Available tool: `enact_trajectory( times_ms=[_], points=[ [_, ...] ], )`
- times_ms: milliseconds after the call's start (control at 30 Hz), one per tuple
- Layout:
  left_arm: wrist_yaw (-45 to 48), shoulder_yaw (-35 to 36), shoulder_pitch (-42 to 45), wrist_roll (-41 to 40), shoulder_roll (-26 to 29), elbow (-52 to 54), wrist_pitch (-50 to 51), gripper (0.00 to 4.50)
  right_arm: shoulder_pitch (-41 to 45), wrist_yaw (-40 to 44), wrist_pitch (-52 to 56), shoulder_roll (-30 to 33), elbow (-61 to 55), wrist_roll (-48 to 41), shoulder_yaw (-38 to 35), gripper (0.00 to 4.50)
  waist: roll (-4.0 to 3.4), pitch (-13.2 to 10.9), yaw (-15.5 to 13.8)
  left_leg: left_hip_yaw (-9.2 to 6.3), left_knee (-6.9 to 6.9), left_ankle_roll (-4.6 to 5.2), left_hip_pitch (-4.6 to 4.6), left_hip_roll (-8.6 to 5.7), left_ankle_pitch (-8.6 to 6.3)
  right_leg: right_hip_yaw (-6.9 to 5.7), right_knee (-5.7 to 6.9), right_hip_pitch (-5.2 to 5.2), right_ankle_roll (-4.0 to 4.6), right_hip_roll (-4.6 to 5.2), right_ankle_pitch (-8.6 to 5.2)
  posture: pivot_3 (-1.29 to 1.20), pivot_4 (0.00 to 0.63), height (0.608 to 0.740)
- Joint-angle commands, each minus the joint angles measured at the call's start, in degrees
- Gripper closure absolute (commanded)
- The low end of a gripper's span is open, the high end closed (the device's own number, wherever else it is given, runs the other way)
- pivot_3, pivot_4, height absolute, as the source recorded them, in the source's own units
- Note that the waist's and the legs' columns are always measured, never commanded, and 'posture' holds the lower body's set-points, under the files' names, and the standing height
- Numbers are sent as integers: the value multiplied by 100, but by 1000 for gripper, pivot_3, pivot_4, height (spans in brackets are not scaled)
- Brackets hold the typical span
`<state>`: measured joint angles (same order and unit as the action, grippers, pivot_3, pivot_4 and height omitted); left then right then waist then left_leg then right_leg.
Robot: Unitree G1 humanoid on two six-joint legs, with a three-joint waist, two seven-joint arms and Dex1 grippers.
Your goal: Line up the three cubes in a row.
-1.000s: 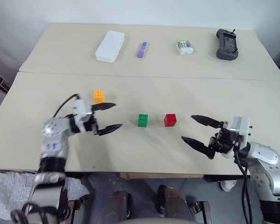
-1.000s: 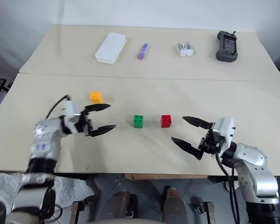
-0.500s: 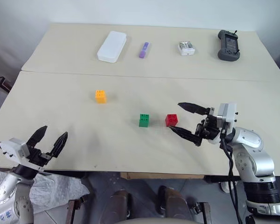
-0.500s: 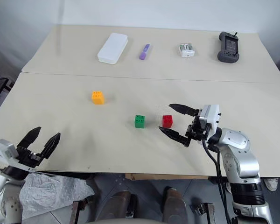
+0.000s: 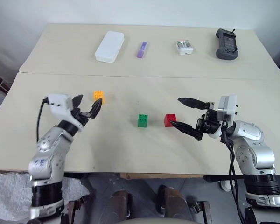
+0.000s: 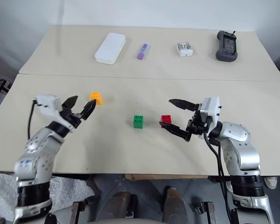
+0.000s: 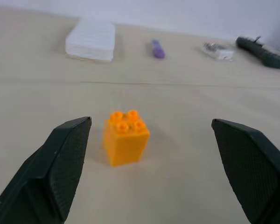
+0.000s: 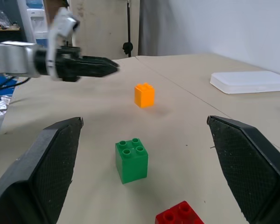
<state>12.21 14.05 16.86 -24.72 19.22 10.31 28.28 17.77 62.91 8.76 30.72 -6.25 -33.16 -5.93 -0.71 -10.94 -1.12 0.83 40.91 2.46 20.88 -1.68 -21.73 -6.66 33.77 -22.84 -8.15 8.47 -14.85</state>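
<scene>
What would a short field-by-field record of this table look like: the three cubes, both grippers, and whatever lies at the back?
yellow-orange cube: off the line of the other two, farther back and to the left
green cube: mid-table, beside the red one, a gap between them
red cube: right of the green
row: not yet formed
left gripper: open, empty, just short of the yellow-orange cube
right gripper: open, empty, fingertips close to the red cube
back of table: white box, purple stick, small clear item, dark handheld device
</scene>
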Motion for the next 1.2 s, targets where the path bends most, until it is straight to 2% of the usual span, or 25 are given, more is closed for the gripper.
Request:
enact_trajectory(
  times_ms=[33,200,400,500,700,733,767,900,1000,1100,1200],
  points=[
    [-500,-160,391,553,-230,-456,-399,122,-53,-35,-62,-24,-203,-39,-35,0,1,0,-11,0,0,0,2,1,0,-2,-3,0,0,-3,0,0,150,740],
    [-590,-396,929,862,-502,-1228,-608,122,-288,-123,-10,-23,-410,-66,-37,0,1,0,-53,0,7,-1,6,5,1,-5,-3,1,-1,-4,0,0,150,740],
    [-515,-405,1054,928,-544,-1551,-583,122,-374,-204,50,6,-531,-100,-45,0,1,0,-36,2,7,1,6,4,2,-3,-6,1,-6,-2,3,0,150,740],
    [-469,-438,930,956,-496,-1430,-446,725,-433,-237,44,9,-576,-102,-57,0,1,0,-34,2,7,1,6,5,1,-2,-5,1,-6,-2,3,0,150,740],
    [105,-359,827,796,-292,-1449,-689,2653,-567,-305,24,-1,-672,-93,-56,0,1,0,-40,1,8,1,6,5,1,-2,-5,1,-6,-1,3,0,150,740],
    [465,-289,839,577,-232,-1473,-737,2955,-585,-320,30,2,-692,-96,-63,0,1,0,-41,1,8,1,6,5,1,-2,-5,1,-6,-1,3,0,150,740],
    [945,-250,832,332,-106,-1485,-689,3047,-600,-334,35,5,-709,-96,-69,0,1,0,-39,1,9,1,6,5,1,-2,-5,1,-6,-1,3,0,150,740],
    [3328,-269,905,-61,1114,-2049,-922,3046,-698,-323,67,120,-766,-131,-172,0,-1,-1,-5,4,8,-2,6,12,1,-5,-6,-1,-4,-6,2,0,150,740],
    [4713,-432,1317,117,1740,-2979,-1916,3046,-774,-295,65,217,-775,-134,-251,0,-2,-1,-4,12,5,-4,5,16,1,-5,-11,-1,-2,-13,0,0,150,740],
    [6037,-842,1730,437,2013,-3815,-3041,3046,-850,-250,72,299,-793,-147,-328,0,-2,-1,-48,15,7,-3,6,14,1,-4,-11,0,-3,-12,1,0,150,740],
    [6688,-1143,2381,754,1856,-4876,-3865,3046,-968,-177,52,394,-808,-140,-403,0,-2,-1,-60,12,7,1,9,3,2,-8,-10,0,-3,-5,1,0,150,740]
  ],
)
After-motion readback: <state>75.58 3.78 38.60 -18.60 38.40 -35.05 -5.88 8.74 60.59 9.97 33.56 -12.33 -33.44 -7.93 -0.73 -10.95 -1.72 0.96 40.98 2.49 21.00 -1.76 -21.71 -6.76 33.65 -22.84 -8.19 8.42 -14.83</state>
